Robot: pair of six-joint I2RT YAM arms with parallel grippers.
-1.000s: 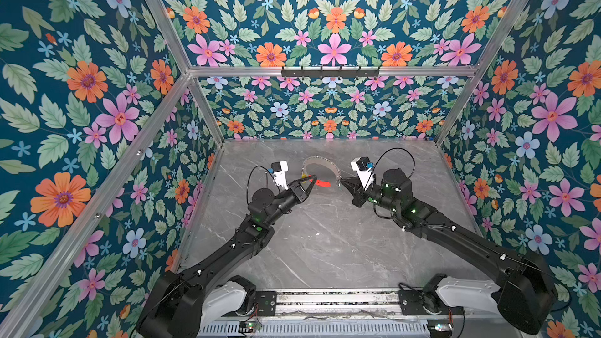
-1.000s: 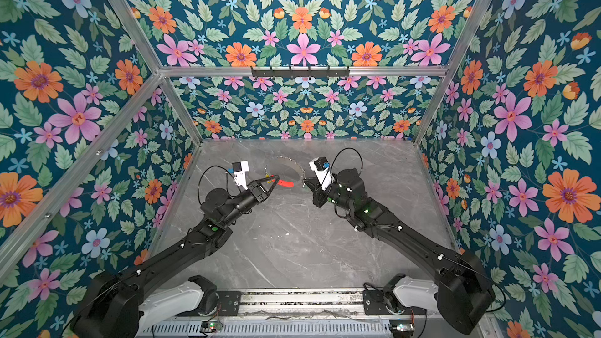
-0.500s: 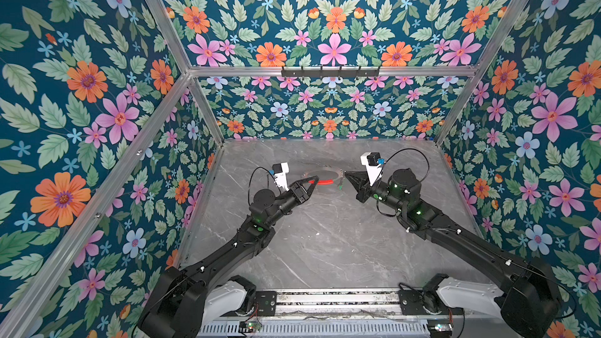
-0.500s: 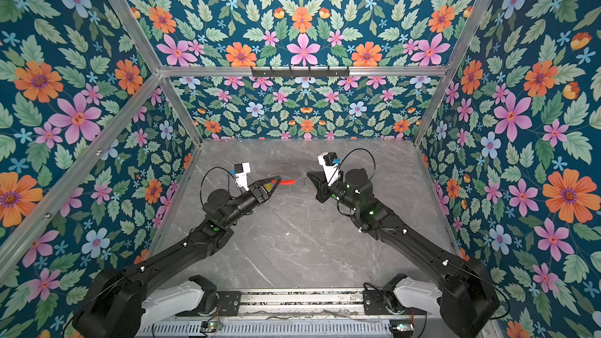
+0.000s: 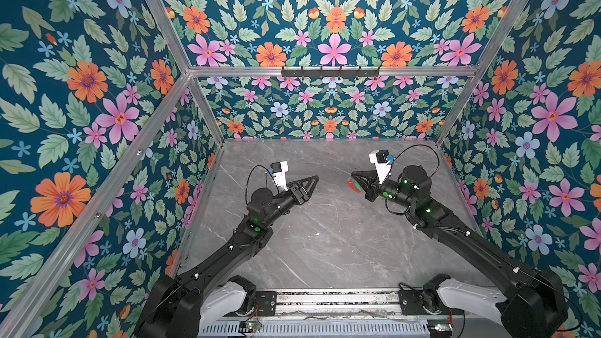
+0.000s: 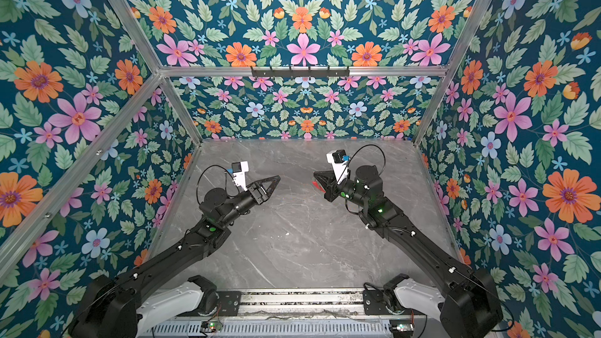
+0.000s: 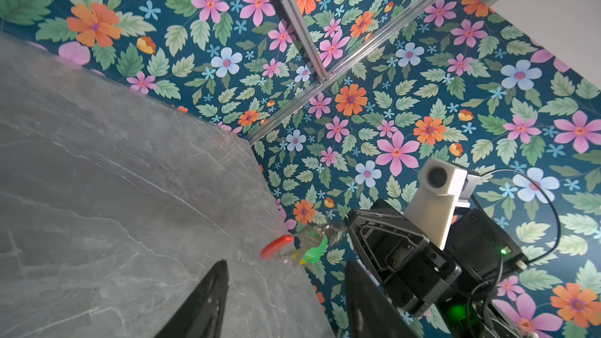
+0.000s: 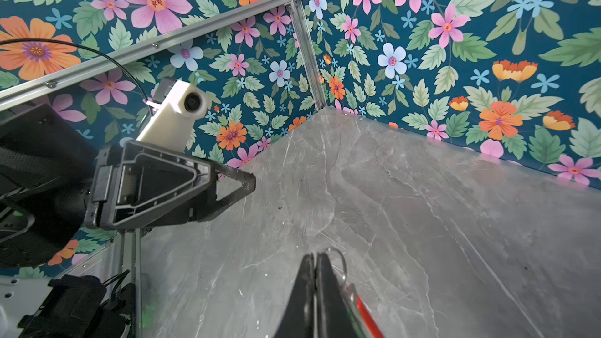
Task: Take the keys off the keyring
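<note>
Fingers (image 8: 305, 287) of the right gripper (image 8: 314, 265) are clamped on the keyring (image 7: 276, 248), which hangs from their tips above the table (image 7: 97, 190), keys (image 7: 314, 250) attached. The left gripper (image 5: 310, 189) stands parted and empty, facing it across a gap.

Both arms, the left arm (image 5: 227, 251) and the right arm (image 5: 471, 242), are extended forward from their bases. The wrists are angled inward, so the grippers are pointed at each other, well apart. The left gripper (image 5: 311, 188) is found with jaws parted and nothing between them. The right gripper (image 8: 314, 258) is pressed closed at its tips, with the keyring (image 7: 277, 246) pinched there.
</note>
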